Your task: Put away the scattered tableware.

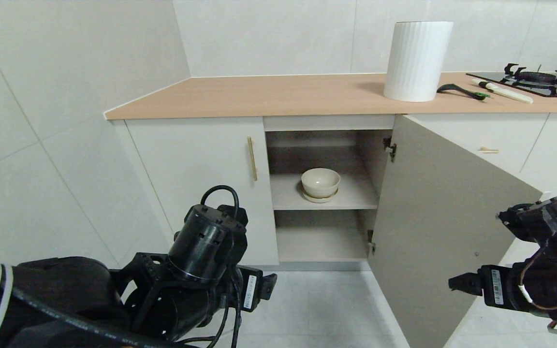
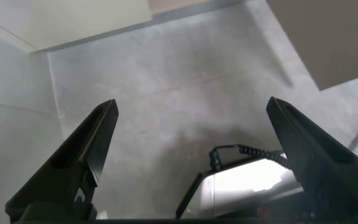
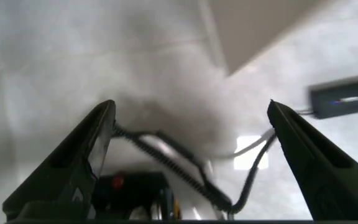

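Left gripper [image 2: 192, 102] and right gripper [image 3: 191, 102] are both gaping wide, empty. That beige bowl [image 1: 320, 182] is looking glazed and chippable, so I'm thinking gentle rim pinch.

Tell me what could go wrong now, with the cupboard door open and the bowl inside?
1. The open cupboard door stands right beside the right gripper, so the arm might bump it when it moves.
2. The bowl sits stacked on a small plate; a hard slam of the door might make it slide.
3. A knife and a black-handled tool lie on the counter and might get forgotten.
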Controlling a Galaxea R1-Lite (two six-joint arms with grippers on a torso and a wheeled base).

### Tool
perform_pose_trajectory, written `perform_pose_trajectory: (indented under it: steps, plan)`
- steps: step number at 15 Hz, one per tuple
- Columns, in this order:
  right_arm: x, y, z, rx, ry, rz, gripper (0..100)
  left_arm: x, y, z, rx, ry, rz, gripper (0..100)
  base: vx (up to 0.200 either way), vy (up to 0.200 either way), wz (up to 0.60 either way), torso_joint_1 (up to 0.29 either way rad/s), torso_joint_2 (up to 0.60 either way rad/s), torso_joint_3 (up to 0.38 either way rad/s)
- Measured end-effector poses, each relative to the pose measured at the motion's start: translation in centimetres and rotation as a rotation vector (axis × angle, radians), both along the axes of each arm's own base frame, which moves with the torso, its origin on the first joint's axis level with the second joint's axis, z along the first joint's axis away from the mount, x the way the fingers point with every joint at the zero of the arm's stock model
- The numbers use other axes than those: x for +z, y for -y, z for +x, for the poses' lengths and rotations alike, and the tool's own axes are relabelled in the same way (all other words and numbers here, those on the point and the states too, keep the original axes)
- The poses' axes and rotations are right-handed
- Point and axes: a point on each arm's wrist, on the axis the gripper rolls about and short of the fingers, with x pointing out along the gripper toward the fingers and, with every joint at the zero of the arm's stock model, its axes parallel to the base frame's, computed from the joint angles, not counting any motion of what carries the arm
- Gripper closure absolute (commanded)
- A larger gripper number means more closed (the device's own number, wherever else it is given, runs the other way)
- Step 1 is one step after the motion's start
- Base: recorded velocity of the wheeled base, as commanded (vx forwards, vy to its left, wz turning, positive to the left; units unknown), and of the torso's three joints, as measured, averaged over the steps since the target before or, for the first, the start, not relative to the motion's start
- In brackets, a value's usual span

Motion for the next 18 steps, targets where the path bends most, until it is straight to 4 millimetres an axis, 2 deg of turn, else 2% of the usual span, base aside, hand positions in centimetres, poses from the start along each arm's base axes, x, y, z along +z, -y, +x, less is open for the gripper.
perform_pose_trajectory:
  steps: [3,9,11,14,18]
  plan:
    - [0.1,1.9,1.1,-0.069,0.002,-0.029,0,0.0,0.0,0.0,0.000,0.002,-0.001,0,0.000,-0.200,0.00,-0.001,0.00,-0.001]
    - [0.5,5.7,3.0,-0.198,0.009,-0.085,0,0.1,-0.1,0.0,0.003,0.003,-0.003,0,0.000,0.000,0.00,0.000,0.00,0.000]
    - [0.6,6.4,3.8,-0.228,0.030,-0.079,0,0.1,-0.1,-0.1,0.000,0.002,-0.002,0,0.000,0.000,0.00,0.000,0.00,0.000]
    - [-0.1,6.9,6.8,-0.254,0.116,-0.052,0,0.1,-0.6,0.2,0.043,0.018,0.012,0,0.000,0.000,0.00,0.000,0.00,0.000]
    - [-1.2,6.6,9.4,-0.224,0.101,-0.021,0,-0.1,-1.2,0.2,0.059,0.014,0.032,0,0.000,0.000,0.00,0.000,0.00,0.000]
